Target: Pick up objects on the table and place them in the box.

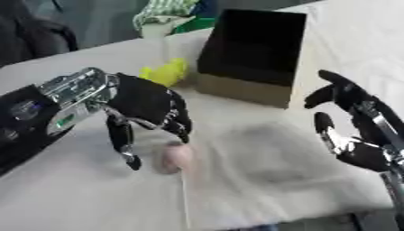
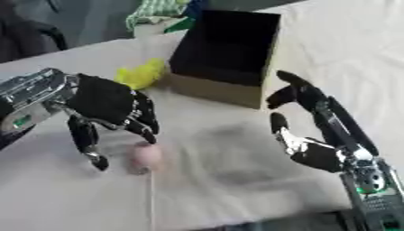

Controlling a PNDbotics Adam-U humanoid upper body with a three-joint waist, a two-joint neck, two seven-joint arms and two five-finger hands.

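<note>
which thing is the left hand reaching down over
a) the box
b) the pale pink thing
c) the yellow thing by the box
b: the left hand hangs with fingers spread just above the pale pink thing, while the yellow thing lies farther back beside the box.

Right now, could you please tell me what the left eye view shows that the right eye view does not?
Only the left eye view shows the black casing of the left forearm behind the silver wrist. Only the right eye view shows the right arm's wrist section with a green light near the lower edge. Both share the left robot hand with fingers curled down over the pink object on the cloth-covered table, the open right robot hand, the yellow object and the dark open box.
</note>
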